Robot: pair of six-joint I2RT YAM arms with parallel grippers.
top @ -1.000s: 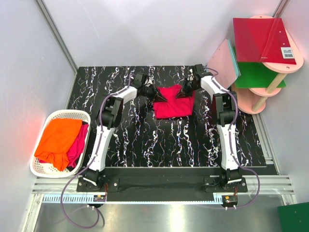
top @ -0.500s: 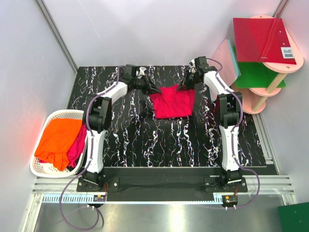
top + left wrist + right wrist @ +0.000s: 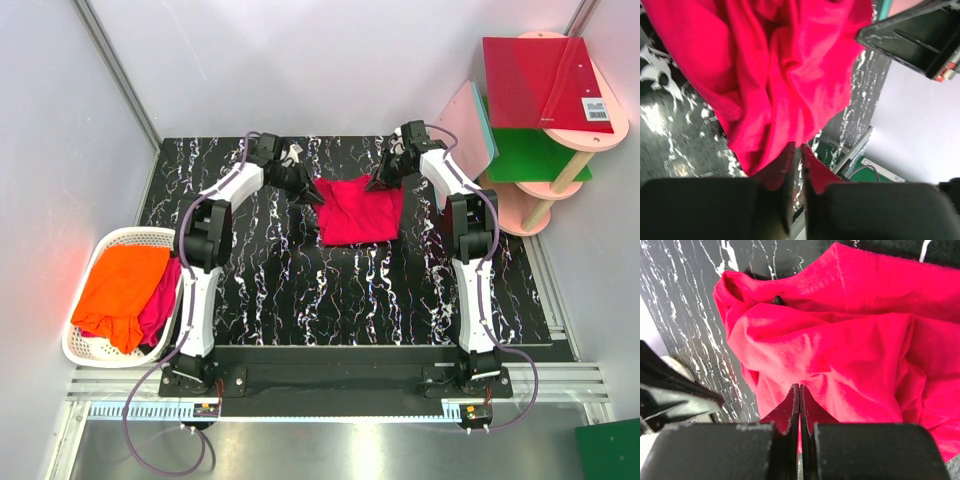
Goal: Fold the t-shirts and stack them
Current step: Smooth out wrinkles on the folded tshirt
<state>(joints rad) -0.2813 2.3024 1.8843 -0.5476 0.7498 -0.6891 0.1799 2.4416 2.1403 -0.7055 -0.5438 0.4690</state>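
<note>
Orange t-shirt lies in the white basket, well apart from the left gripper, off its outer side toward the arm bases. Left gripper: jaws a slit apart at the far-left corner of the crimson t-shirt; whether they pinch cloth cannot be told. The crimson t-shirt lies bunched on the table between both grippers. Right gripper: jaws pressed together on the shirt's opposite corner.

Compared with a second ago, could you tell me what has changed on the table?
Both grippers drew apart toward the far edge, the left gripper going left, the right gripper slightly back, pulling the far edge of the crimson t-shirt straighter. The right stays shut on it; whether the left has let go is unclear. Basket and boards unmoved.
</note>
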